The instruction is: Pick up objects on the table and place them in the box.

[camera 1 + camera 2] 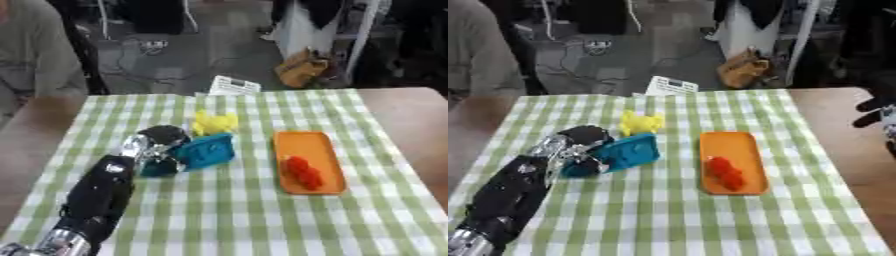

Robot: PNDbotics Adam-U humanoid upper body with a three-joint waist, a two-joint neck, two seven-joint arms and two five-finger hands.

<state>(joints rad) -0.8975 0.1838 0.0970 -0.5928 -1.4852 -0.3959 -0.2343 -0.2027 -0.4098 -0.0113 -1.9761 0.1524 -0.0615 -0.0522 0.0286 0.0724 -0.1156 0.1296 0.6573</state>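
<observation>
My left arm reaches in from the lower left, and my left hand [159,141] is over the checked cloth left of centre. Its fingers curl round the left end of a blue object [207,151], which sits tilted. A yellow object [214,122] lies just behind the blue one, touching or nearly touching it. To the right lies an orange tray [306,142] with a red object [303,172] in its near half. My right hand [875,111] shows only in the right eye view, at the right edge over bare table, fingers relaxed and holding nothing.
The green-and-white checked cloth [227,215] covers most of the brown table [411,115]. A white card [234,85] stands at the table's far edge. A seated person is at the far left, and floor clutter lies behind the table.
</observation>
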